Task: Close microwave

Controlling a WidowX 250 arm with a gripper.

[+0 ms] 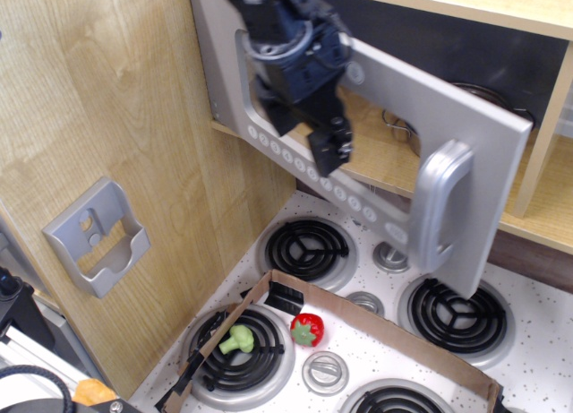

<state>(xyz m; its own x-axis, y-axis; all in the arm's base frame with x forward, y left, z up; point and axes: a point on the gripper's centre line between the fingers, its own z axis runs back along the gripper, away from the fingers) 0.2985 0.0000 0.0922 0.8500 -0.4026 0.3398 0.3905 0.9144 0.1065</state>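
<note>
Below the microwave (466, 135) door, stove burners (309, 249) hold broccoli (236, 339).

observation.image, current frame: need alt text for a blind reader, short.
A dark robot gripper presses against the grey microwave door, which stands partly open over its wooden compartment. Below, a toy stove carries a cardboard tray with a strawberry and broccoli.

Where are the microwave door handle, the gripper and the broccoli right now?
microwave door handle (440, 202), main camera view, mid grip.
gripper (329, 146), main camera view, fingertips against door.
broccoli (237, 339), main camera view, floret.
</note>
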